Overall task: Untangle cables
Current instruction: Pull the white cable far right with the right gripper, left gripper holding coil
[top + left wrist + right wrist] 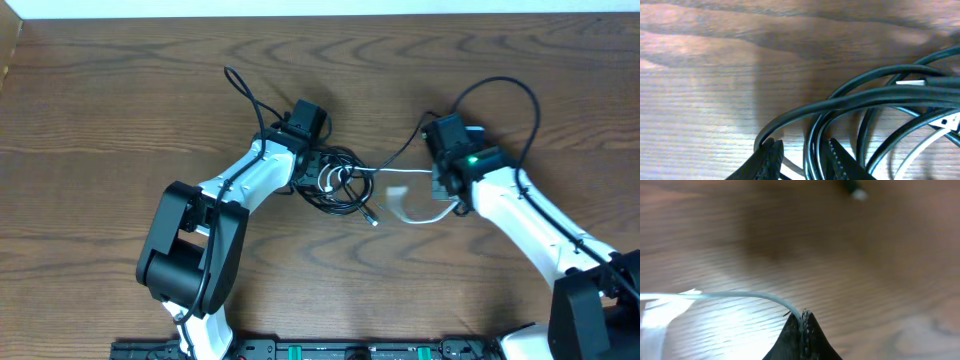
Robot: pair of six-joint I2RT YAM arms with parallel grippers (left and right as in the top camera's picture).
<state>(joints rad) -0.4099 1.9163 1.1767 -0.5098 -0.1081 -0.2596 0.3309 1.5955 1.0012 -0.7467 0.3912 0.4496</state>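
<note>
black cables | white cable | brown wood-grain table | black left fingers

Thin glossy black cables, looped over one another in a loose tangle at mid-table, one plug end poking out lower right. Shorter white cable, threaded into that tangle, curving right, pinched in the closed right gripper.

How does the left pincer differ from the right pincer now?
The left pincer has its jaws apart, with black cables running between them; the right pincer is shut on the white cable. The left pincer sits at the black cables' coil; the right pincer sits beside it. Both are low over the wooden table.
</note>
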